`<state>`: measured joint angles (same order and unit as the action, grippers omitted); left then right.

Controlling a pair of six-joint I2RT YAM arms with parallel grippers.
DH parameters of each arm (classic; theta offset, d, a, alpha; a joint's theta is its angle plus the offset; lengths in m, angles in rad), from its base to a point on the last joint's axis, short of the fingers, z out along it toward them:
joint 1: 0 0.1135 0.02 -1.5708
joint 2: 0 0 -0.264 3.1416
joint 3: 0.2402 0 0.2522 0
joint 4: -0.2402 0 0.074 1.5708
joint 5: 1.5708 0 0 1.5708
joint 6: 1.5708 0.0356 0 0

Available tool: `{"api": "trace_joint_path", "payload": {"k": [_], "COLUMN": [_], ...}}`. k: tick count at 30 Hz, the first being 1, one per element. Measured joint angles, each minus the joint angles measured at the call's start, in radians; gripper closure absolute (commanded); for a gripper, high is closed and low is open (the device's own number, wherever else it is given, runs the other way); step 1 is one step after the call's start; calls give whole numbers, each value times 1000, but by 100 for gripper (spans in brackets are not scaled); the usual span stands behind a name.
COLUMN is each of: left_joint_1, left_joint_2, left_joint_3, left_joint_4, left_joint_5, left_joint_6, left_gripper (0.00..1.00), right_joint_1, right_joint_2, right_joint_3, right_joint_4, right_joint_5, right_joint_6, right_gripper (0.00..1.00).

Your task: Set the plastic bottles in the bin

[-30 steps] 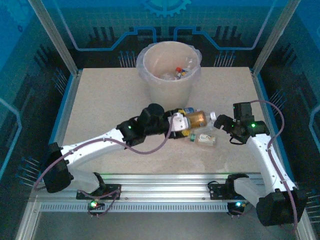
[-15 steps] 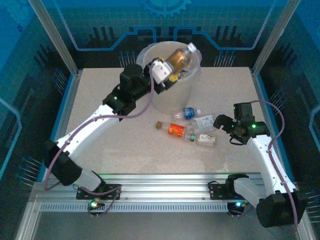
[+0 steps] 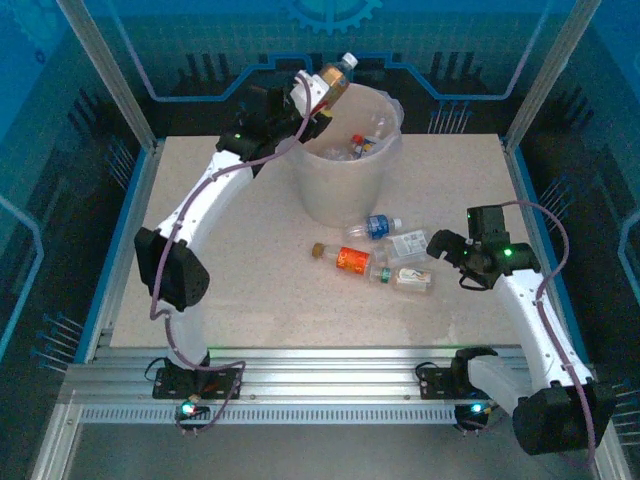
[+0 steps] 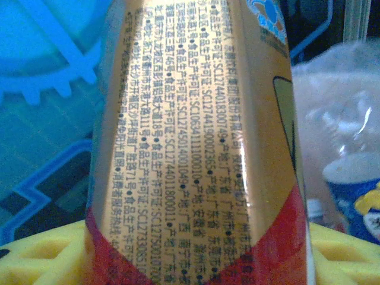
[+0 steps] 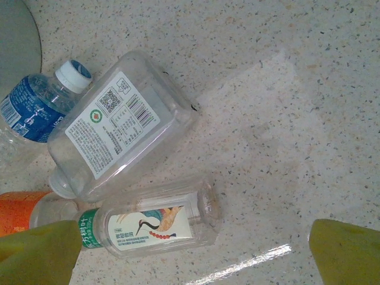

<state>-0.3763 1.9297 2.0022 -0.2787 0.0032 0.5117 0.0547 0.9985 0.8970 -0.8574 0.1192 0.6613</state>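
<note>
From above, the left gripper [image 3: 322,91] was raised over the far-left rim of the bin [image 3: 340,195], its fingers clamped on a gold-labelled bottle [image 3: 337,76]. The bottle tilted up and away, white cap topmost, above the bin's mouth and not yet inside it. A few bottles [image 3: 356,146] already lay at the bottom of the bin. Four more lay close together on the table [image 3: 230,250] just in front of the bin: a blue-labelled bottle [image 3: 377,227], an orange-labelled bottle [image 3: 346,259], a flat clear bottle [image 3: 408,243] and a green-capped bottle [image 3: 405,279]. The right gripper [image 3: 446,246] hung low just to the right of this group, its fingers apart and holding nothing.

The left wrist camera looked straight at the gold-labelled bottle [image 4: 196,148]. Its label, covered in fine print, turned red towards the bottom. The yellow fingers [image 4: 35,255] pressed against it on both sides. To the right, the clear bag lining the bin [image 4: 338,101] showed behind it.

From the right wrist, the two yellow fingers [image 5: 38,255] stood wide apart at the bottom corners, with bare table between them. The green-capped bottle [image 5: 151,225], with a bird on its label, lay on its side just beyond the left finger. The flat clear bottle [image 5: 116,130] lay touching it, white label up. The blue-labelled bottle [image 5: 29,113] lay at the far left, and the orange-labelled bottle [image 5: 18,211] was at the left edge.
</note>
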Motion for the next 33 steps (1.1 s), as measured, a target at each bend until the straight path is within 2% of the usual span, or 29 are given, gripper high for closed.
{"api": "trace_joint_path", "payload": {"k": [13, 24, 28, 33], "left_joint_1": [15, 14, 13, 6], "left_joint_2": [165, 228, 240, 251], "left_joint_3": [196, 210, 211, 213], "left_joint_4": [-137, -162, -161, -154], "left_joint_5": [0, -8, -23, -43], "left_joint_6": [127, 223, 256, 288], "left_gripper": [49, 39, 24, 12], "right_joint_1": [-3, -3, -3, -3], "right_joint_2": [0, -7, -7, -6], "right_joint_3": [0, 0, 0, 0], "right_joint_4": [-6, -10, -10, -10], "right_joint_5": [0, 3, 3, 3], "right_joint_6": [2, 4, 4, 4], "right_gripper": [0, 0, 0, 0]}}
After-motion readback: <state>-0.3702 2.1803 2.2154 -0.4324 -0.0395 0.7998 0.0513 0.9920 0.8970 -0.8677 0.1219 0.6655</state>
